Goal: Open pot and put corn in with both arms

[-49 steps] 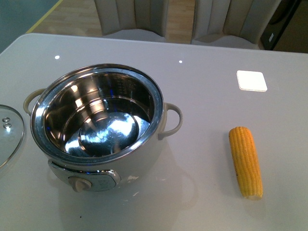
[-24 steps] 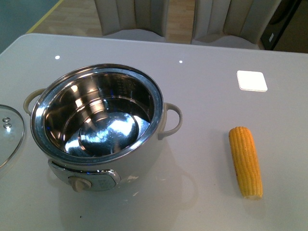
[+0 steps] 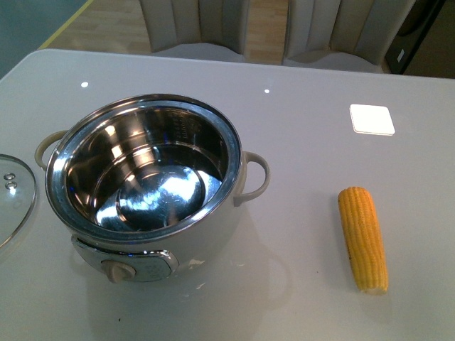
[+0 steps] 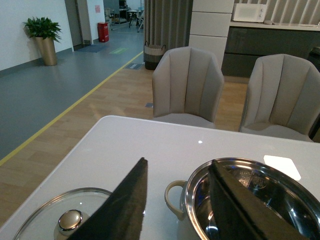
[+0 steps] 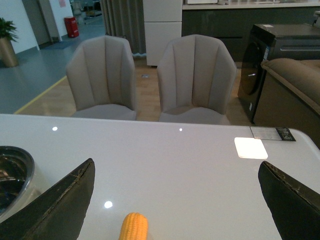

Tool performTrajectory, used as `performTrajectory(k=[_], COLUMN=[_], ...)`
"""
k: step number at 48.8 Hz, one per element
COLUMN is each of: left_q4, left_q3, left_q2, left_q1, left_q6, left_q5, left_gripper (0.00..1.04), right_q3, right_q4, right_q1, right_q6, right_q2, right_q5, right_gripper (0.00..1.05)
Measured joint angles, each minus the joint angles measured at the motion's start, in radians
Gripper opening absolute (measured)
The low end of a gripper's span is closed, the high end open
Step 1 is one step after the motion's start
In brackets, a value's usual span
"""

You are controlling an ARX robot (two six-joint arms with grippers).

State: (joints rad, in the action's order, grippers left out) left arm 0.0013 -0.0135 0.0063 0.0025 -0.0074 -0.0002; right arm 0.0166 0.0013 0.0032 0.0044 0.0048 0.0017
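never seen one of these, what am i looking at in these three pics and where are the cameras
This is a robot with two arms, each ending in a two-finger gripper. The front view looks out from the robot's body onto a white table; neither arm shows there. On the table stands an open pot, empty inside, with its glass lid lying beside it. An ear of corn lies apart from the pot, and there is a small white square. The other two pictures come from cameras on the wrists, and the dark wedges in them are the gripper fingers. The left gripper looks over the lid and pot, the right gripper over the corn. Both are open and hold nothing.
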Motion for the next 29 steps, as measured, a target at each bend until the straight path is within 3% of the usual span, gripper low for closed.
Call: performTrajectory(k=[7,14,16,20,22,29], left_q4=[0.0,0.0,0.0,-0.001,-0.001,-0.001], left_q3=[0.0,0.0,0.0,0.0,0.0,0.0], left_q2=[0.0,0.0,0.0,0.0,0.0,-0.001], left_q1=[0.0,0.0,0.0,0.0,0.0,0.0], left_q6=[0.0,0.0,0.002,0.002,0.002,0.003], left_q5=[0.0,0.0,0.0,-0.001,0.0,0.0], left_gripper=[0.65,0.99,0.98,0.98,0.98,0.98], right_q3=[0.0,0.0,0.0,0.092,0.127,0.153], right_q4=[0.0,0.0,0.0,-0.235,-0.324,-0.454], right_q1=[0.0,0.0,0.0,0.04,0.044,0.052], right_q6=[0.0,0.0,0.0,0.101,0.153,0.246], right_q2=[0.0,0.0,0.0,0.122,0.188,0.297], right_q5=[0.0,0.0,0.0,0.147,0.175,0.175], right_gripper=[0.96,0.96,0.96,0.96,0.96,0.96])
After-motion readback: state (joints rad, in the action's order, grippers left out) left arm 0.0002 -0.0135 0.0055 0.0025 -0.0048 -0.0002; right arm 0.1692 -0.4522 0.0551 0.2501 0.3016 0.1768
